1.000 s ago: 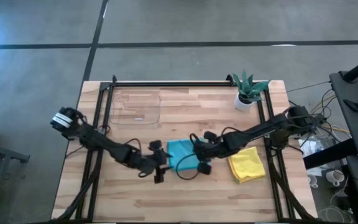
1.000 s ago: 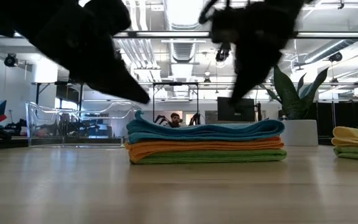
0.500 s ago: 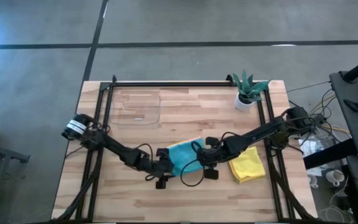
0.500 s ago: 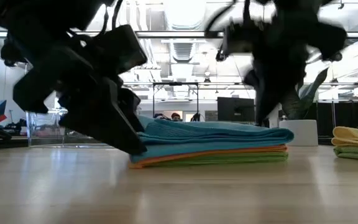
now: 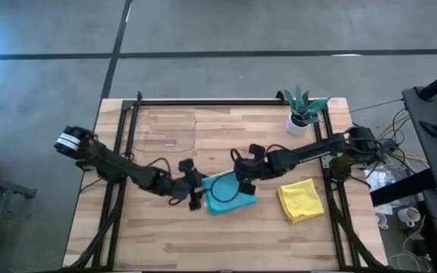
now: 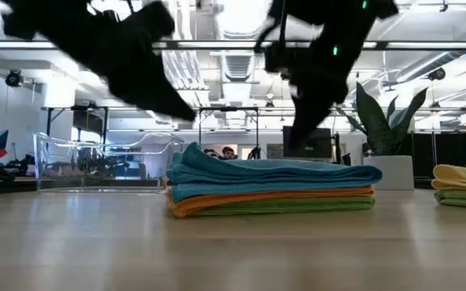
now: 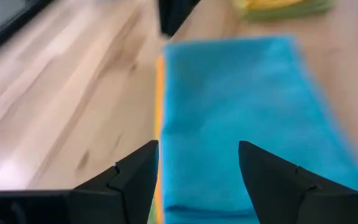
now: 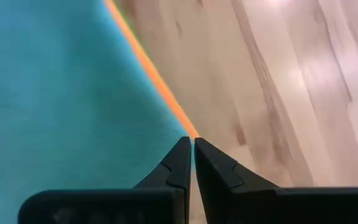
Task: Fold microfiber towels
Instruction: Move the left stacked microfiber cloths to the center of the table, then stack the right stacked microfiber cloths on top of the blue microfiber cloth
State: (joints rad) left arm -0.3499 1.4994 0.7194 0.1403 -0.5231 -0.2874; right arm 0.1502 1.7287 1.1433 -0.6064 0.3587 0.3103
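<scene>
A folded teal towel (image 5: 230,196) lies on top of an orange towel (image 6: 273,196) and a lime green towel (image 6: 281,207), stacked at the table's middle. My left gripper (image 5: 197,193) is open just left of the stack and above it (image 6: 180,113); the left wrist view shows the teal towel (image 7: 241,112) ahead of its fingers. My right gripper (image 5: 241,182) is shut above the stack's far edge (image 8: 192,140), with the orange edge (image 8: 148,68) showing beside the teal. A folded yellow towel (image 5: 300,199) lies on a second lime green one (image 6: 463,198) at the right.
A clear plastic tray (image 5: 165,133) stands at the far left of the table. A small potted plant (image 5: 303,110) stands at the far right corner. Bare wood lies near the front edge. A person (image 6: 229,152) shows far off in the room.
Both grippers dropped to the stack's near side, then rose and drew back toward the far edge, clear of it. The stack has slid slightly toward the table's right and near edges, and the teal towel on top now lies thicker, with a raised hump at its left end.
</scene>
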